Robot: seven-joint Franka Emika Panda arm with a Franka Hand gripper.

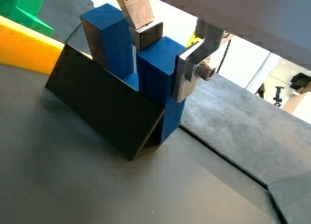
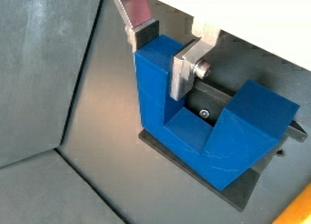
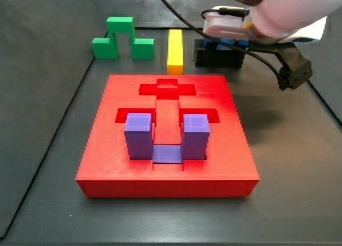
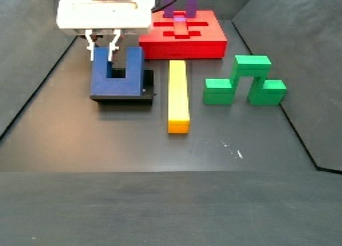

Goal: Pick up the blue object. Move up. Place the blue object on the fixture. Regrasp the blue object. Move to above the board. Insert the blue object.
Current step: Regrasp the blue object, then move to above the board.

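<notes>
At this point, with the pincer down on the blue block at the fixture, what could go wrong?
1. The pincer straddles only one prong of the blue block, so the block might twist when lifted.
2. The block sits on the small black fixture; a skewed pull could drag it along.
3. The yellow bar lies close beside the fixture and could be knocked on the way to the red board.

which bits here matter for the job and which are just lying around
Job: blue block sitting on the fixture, the claw around one prong, red board.
Lying about: purple block in the board, yellow bar, green block.
</notes>
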